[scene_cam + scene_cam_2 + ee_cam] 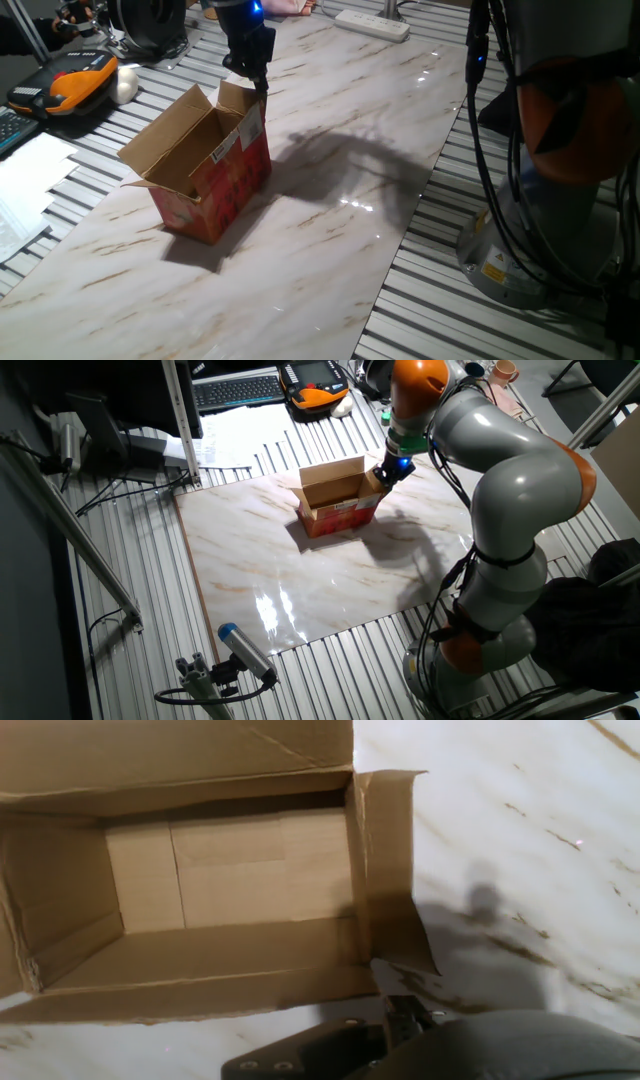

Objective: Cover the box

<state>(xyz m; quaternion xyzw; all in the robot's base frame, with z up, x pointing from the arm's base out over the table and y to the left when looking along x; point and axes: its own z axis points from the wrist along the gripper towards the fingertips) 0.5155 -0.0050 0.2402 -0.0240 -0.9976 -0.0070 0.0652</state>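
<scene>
The box (215,190) stands open on the marble slab (330,260), red outside and brown inside; it also shows as the box (340,517). Its long flap with a white label (236,138) stands up along the near side, and the opposite long flap (165,128) stands up and outward. My gripper (261,84) sits at the far short end, its tip touching the upright short flap (238,97), fingers together with nothing held. In the hand view I look down into the empty brown inside of the box (230,870), with the short flap (390,860) at right and the gripper (401,1016) at the bottom edge.
A white power strip (372,24) lies at the slab's far end. An orange device (80,80), white papers (25,180) and a keyboard (235,390) lie beyond the slab on the slatted table. The arm's base (520,240) stands at right.
</scene>
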